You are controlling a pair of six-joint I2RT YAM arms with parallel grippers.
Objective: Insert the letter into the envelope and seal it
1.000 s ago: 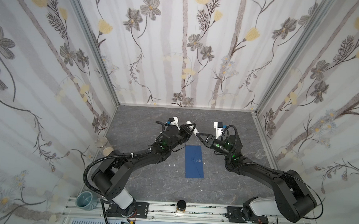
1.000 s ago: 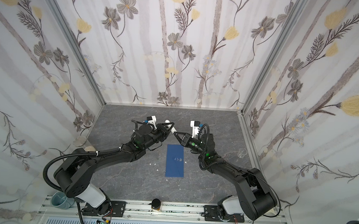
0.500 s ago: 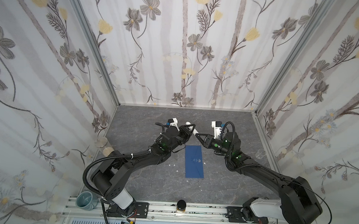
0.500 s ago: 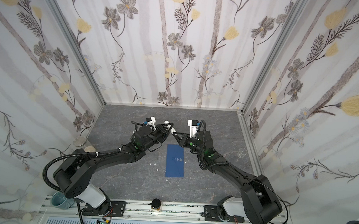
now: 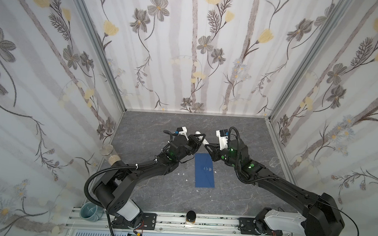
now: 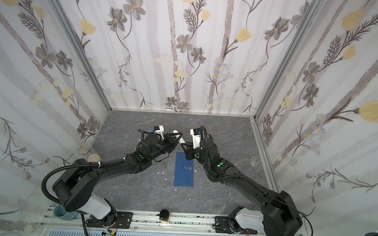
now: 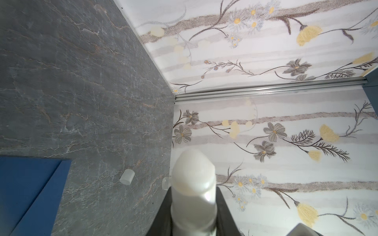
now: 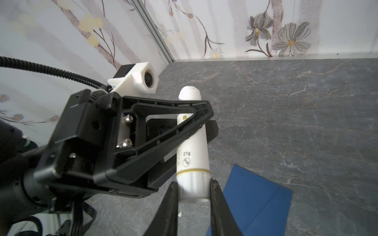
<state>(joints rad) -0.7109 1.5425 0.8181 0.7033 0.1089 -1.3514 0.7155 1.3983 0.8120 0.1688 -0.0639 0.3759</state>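
Observation:
The dark blue envelope lies flat mid-table, flap folded down, with a small pale mark on it. The letter is not in view. Above the envelope's far end, my left gripper is shut on a white glue stick, which it holds tilted in the air. My right gripper faces it from the right. Its two fingers press on either side of the glue stick's lower end. The envelope lies below both grippers.
One small whitish cap lies on the grey table right of the envelope, and white crumbs lie left of the envelope. A clear cup stands at the right wall and a clear lid at the left. A dark jar and a teal mug sit on the front rail.
My right gripper has turned at the lower end of the glue stick. The left arm and the envelope have stayed put.

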